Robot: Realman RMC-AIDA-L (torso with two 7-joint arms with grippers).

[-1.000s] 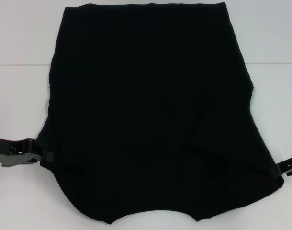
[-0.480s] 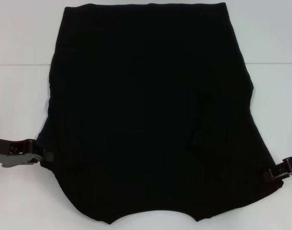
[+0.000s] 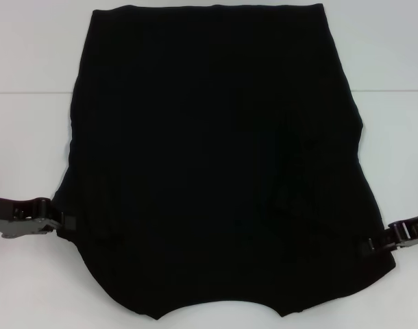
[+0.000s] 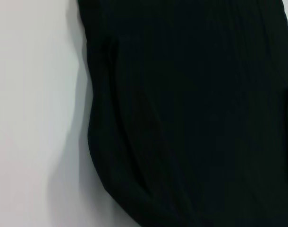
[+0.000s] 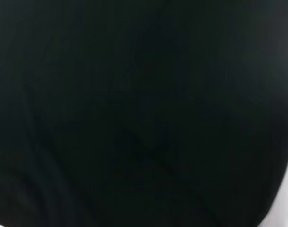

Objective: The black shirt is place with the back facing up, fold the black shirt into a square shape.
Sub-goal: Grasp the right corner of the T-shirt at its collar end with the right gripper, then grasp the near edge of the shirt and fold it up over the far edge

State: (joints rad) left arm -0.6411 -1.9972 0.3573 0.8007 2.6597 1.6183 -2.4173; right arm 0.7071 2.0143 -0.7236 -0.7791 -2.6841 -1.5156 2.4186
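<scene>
The right gripper [image 3: 371, 245] has advanced inward onto the edge of the black shirt [image 3: 216, 164] spread flat on the white table [image 3: 31, 137], mirroring the left gripper [image 3: 64, 223] for a side fold; finger opening of both cannot be told.

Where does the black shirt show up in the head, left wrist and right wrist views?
Head view: the black shirt covers the middle of the white table, left gripper and right gripper at its side edges.
Left wrist view: shirt fills most of the picture, beside bare table.
Right wrist view: shirt fills nearly everything.
Shared landmark: the shirt's edge against the white table.
</scene>
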